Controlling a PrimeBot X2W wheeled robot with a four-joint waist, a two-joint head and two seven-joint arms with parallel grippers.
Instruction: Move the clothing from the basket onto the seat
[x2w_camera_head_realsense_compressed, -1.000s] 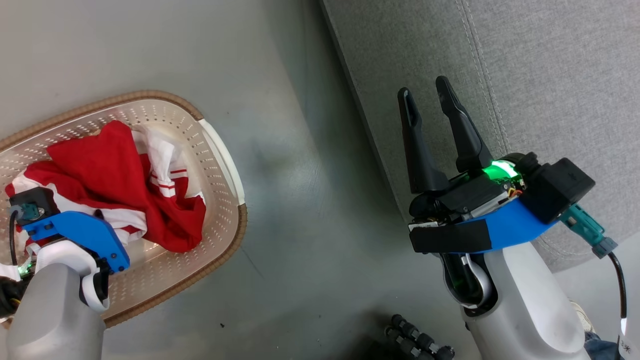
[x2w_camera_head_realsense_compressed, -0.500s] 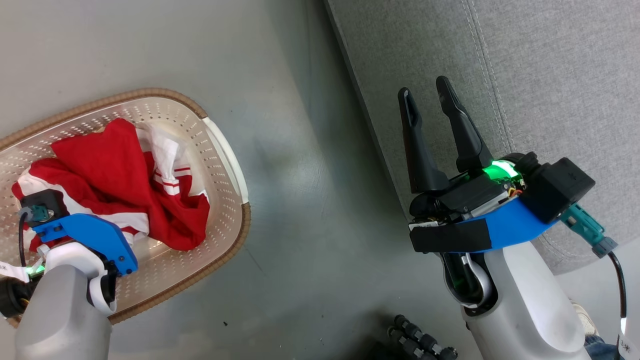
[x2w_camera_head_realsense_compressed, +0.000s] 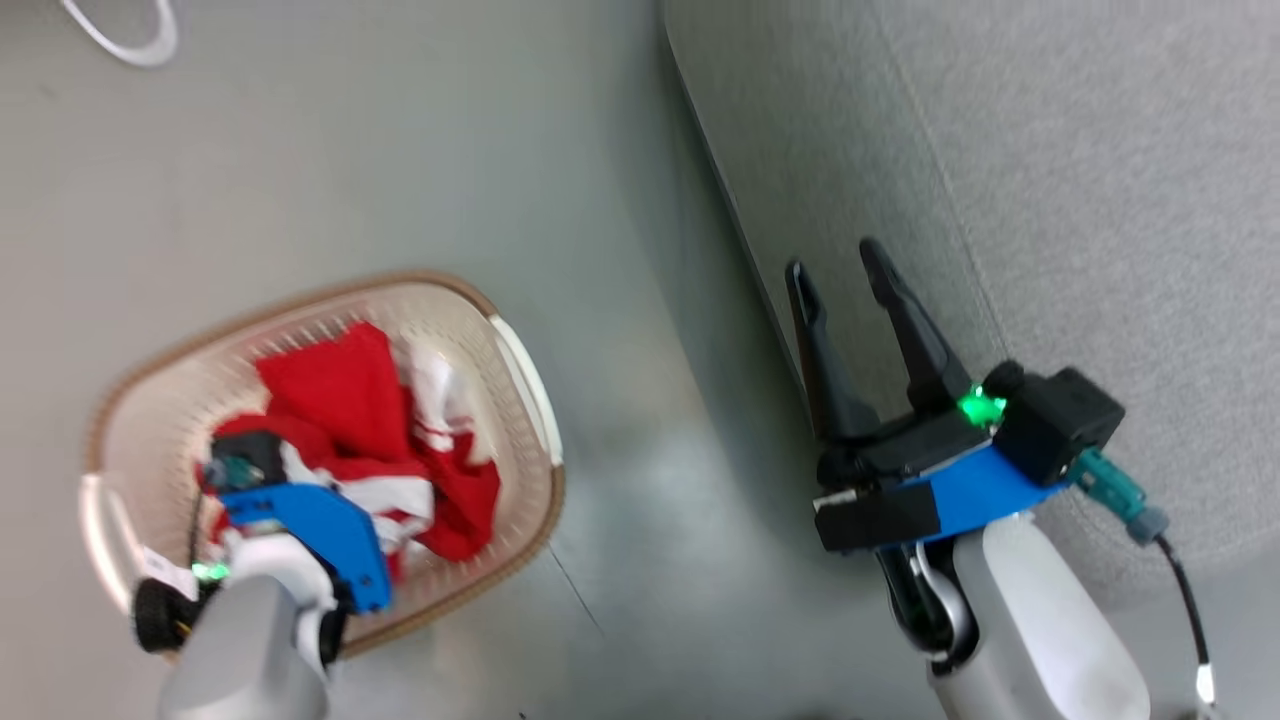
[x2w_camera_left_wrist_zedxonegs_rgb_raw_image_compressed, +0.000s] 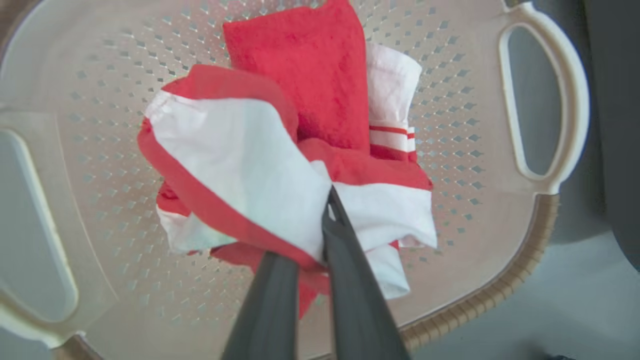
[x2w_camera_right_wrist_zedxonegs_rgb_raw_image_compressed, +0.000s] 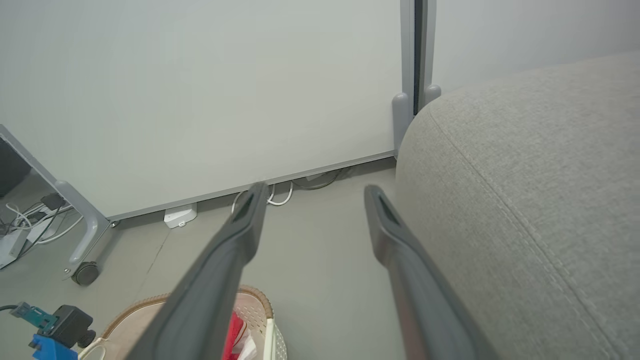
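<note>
Dark jaws of the left gripper (x2w_camera_left_wrist_zedxonegs_rgb_raw_image_compressed: 325, 210) are pinched together on a white band of the clothing (x2w_camera_left_wrist_zedxonegs_rgb_raw_image_compressed: 260, 165), the fold drawn in between them. That red-and-white clothing sits bunched in the middle of the basket (x2w_camera_left_wrist_zedxonegs_rgb_raw_image_compressed: 450, 100), over its perforated base, with a white handle (x2w_camera_left_wrist_zedxonegs_rgb_raw_image_compressed: 575, 110) at either end and the brown woven rim (x2w_camera_left_wrist_zedxonegs_rgb_raw_image_compressed: 500, 295) running round. The basket stands on the grey floor (x2w_camera_head_realsense_compressed: 620, 180), at the robot's left and well apart from the seat (x2w_camera_head_realsense_compressed: 1100, 200). The right gripper (x2w_camera_head_realsense_compressed: 835, 260) hovers just beside the seat's rounded side, its jaws spread wide with nothing between them. A stitched seam (x2w_camera_right_wrist_zedxonegs_rgb_raw_image_compressed: 502, 210) runs along the grey fabric cushion. Farther off, a pale wall (x2w_camera_right_wrist_zedxonegs_rgb_raw_image_compressed: 200, 75) meets the floor, with white cables (x2w_camera_right_wrist_zedxonegs_rgb_raw_image_compressed: 280, 197) at its foot and a grey wheeled stand (x2w_camera_right_wrist_zedxonegs_rgb_raw_image_compressed: 89, 235) to one side.
</note>
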